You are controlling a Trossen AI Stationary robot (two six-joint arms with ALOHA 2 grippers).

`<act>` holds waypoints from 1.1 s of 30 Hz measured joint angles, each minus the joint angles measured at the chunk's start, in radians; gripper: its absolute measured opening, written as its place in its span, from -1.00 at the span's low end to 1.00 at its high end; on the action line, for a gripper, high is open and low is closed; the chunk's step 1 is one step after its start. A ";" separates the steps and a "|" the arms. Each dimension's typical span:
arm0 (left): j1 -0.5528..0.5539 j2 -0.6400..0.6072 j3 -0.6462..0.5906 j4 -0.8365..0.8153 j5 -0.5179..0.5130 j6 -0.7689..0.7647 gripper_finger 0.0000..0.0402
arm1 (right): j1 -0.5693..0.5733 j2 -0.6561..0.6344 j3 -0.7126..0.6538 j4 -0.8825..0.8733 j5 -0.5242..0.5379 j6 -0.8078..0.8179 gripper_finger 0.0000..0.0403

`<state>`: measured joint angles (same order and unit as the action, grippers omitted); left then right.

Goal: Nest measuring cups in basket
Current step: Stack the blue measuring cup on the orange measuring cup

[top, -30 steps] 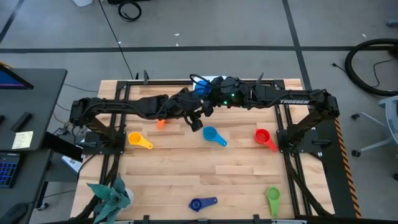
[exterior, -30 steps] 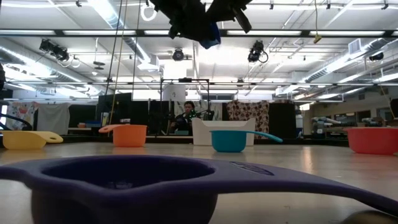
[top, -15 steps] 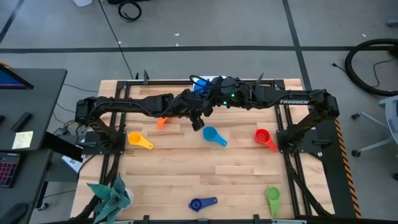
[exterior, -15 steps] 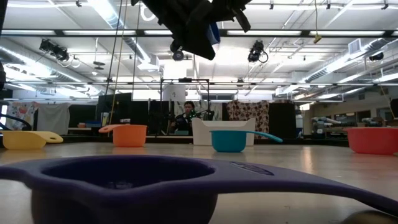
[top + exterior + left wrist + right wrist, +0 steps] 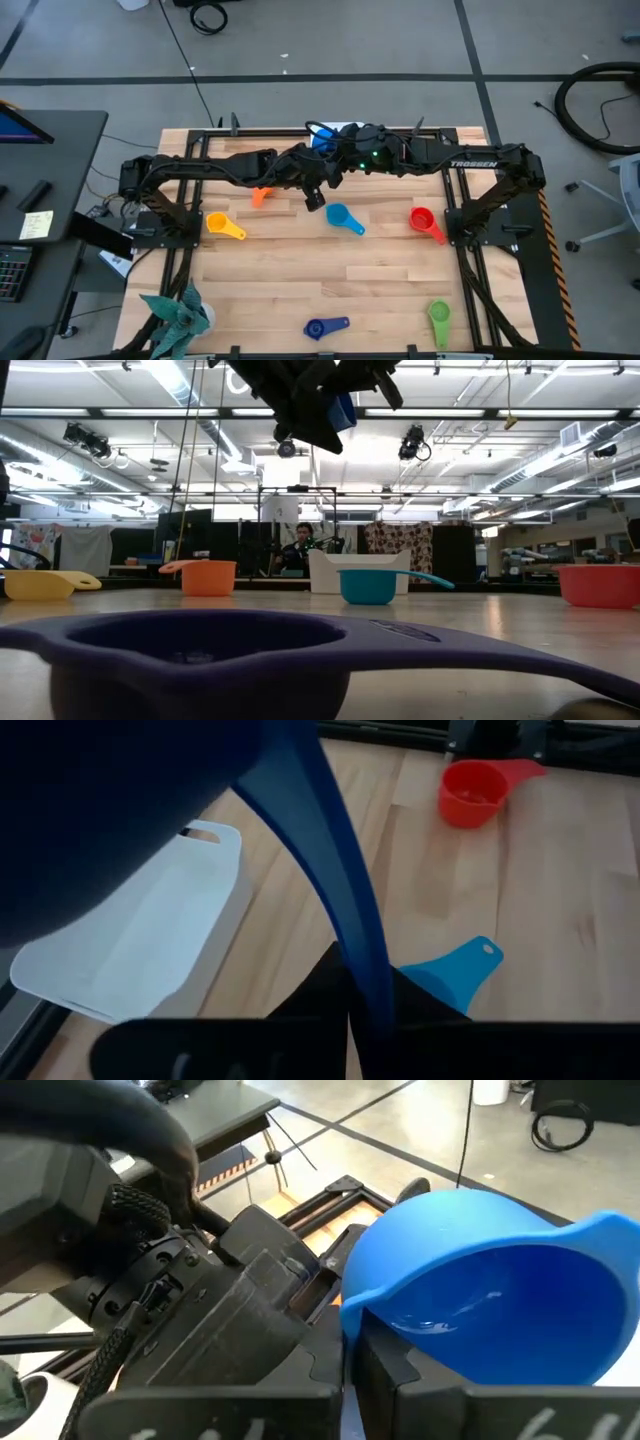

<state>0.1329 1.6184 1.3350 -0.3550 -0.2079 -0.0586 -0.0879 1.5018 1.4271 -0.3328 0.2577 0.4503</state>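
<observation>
A medium-blue round plastic measuring cup (image 5: 490, 1295) is clamped by both the right gripper (image 5: 350, 1355) and the left gripper (image 5: 314, 197), raised near the wooden table (image 5: 380, 280)'s twelve-o'clock edge; "TROSSEN" is read on the right arm (image 5: 472, 163).

"TROSSEN" on right arm (image 5: 480, 163)
</observation>
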 joint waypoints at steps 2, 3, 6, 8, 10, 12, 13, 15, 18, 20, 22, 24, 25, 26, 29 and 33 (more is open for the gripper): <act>0.001 -0.008 0.000 -0.017 0.007 0.002 -0.98 | 0.000 0.000 0.000 0.011 -0.020 -0.010 -0.87; 0.001 -0.010 0.000 -0.020 0.007 0.004 -0.98 | -0.001 0.000 0.000 0.013 -0.032 -0.018 -0.85; 0.000 -0.010 0.000 -0.048 0.011 0.003 -0.98 | -0.015 0.000 -0.001 0.010 -0.088 -0.029 -0.78; -0.001 -0.011 0.000 -0.054 0.029 -0.001 -0.99 | -0.025 0.000 -0.001 0.010 -0.120 -0.037 -0.75; -0.002 -0.012 0.000 -0.062 0.041 -0.007 -0.99 | -0.032 0.000 -0.001 0.008 -0.146 -0.039 -0.72; -0.002 -0.015 0.000 -0.072 0.044 -0.010 -0.99 | -0.038 0.000 -0.002 0.008 -0.174 -0.044 -0.69; -0.002 -0.022 0.000 -0.084 0.047 -0.014 -0.99 | -0.041 0.000 -0.002 0.012 -0.191 -0.045 -0.67; 0.000 -0.031 0.002 -0.113 0.051 -0.023 -0.99 | -0.046 -0.002 -0.002 0.018 -0.233 -0.046 -0.64; 0.001 -0.052 0.002 -0.173 0.052 -0.039 -0.99 | -0.047 -0.007 -0.002 0.022 -0.283 -0.051 -0.62; 0.004 -0.068 0.002 -0.218 0.049 -0.064 -0.99 | -0.047 -0.020 -0.003 0.029 -0.327 -0.055 -0.62; 0.008 -0.081 0.001 -0.251 0.038 -0.084 -0.99 | -0.041 -0.039 0.000 0.046 -0.368 -0.063 -0.62; 0.011 -0.091 0.000 -0.277 0.032 -0.099 -0.99 | -0.038 -0.054 0.000 0.058 -0.407 -0.067 -0.62; 0.013 -0.101 0.000 -0.295 0.032 -0.113 -0.99 | -0.036 -0.060 0.000 0.070 -0.429 -0.074 -0.62; 0.015 -0.110 0.000 -0.313 0.036 -0.117 -0.99 | -0.034 -0.067 0.000 0.073 -0.444 -0.085 -0.62; 0.015 -0.123 0.000 -0.345 0.041 -0.141 -0.99 | -0.022 -0.097 -0.001 0.118 -0.463 -0.118 -0.62; 0.027 -0.154 0.000 -0.384 0.094 -0.226 -0.99 | -0.003 -0.140 0.000 0.131 -0.464 -0.153 -0.62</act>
<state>0.1596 1.4639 1.3346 -0.7386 -0.1141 -0.2849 -0.0910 1.3623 1.4269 -0.2022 -0.2060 0.2978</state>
